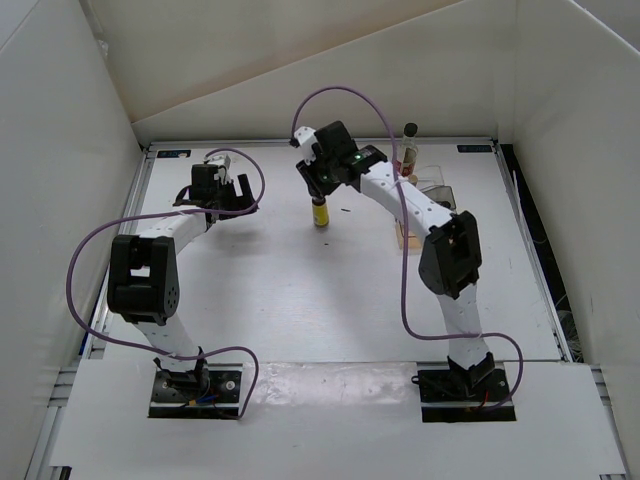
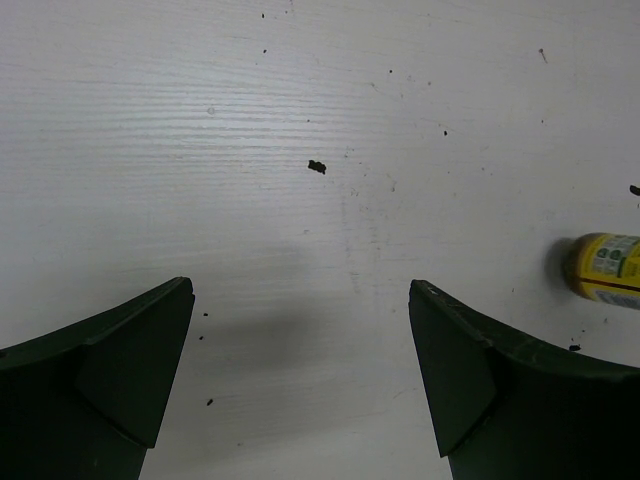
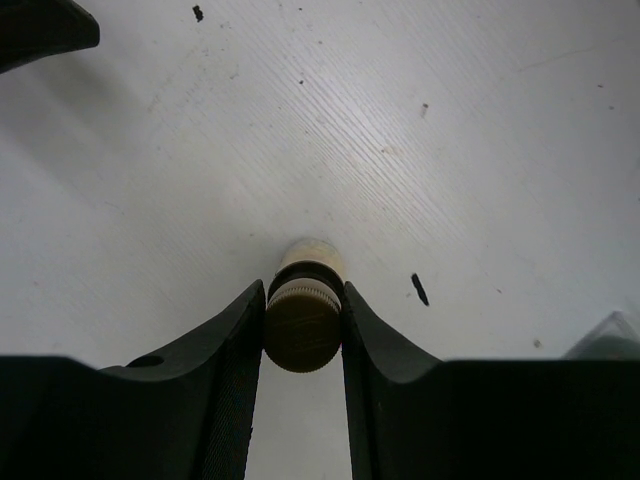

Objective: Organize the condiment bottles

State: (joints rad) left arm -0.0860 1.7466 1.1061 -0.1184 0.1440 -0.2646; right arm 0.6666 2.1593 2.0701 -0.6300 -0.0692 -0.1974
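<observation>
My right gripper (image 3: 303, 292) pinches tiny amber gold-capped bottle (image 3: 303, 330) near desk's far edge; my left gripper (image 2: 300, 295) spread, empty. Risk: cap-only grip, bottle slips.

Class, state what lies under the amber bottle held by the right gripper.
Bare white table shows round and beneath the amber bottle, which the right gripper clamps at its gold cap. The patch directly under its base is hidden by the bottle itself.

Matt plastic right pincer (image 3: 304, 300), ridged bottle cap (image 3: 303, 328), table (image 3: 400, 120) surf. fine-grained.
</observation>
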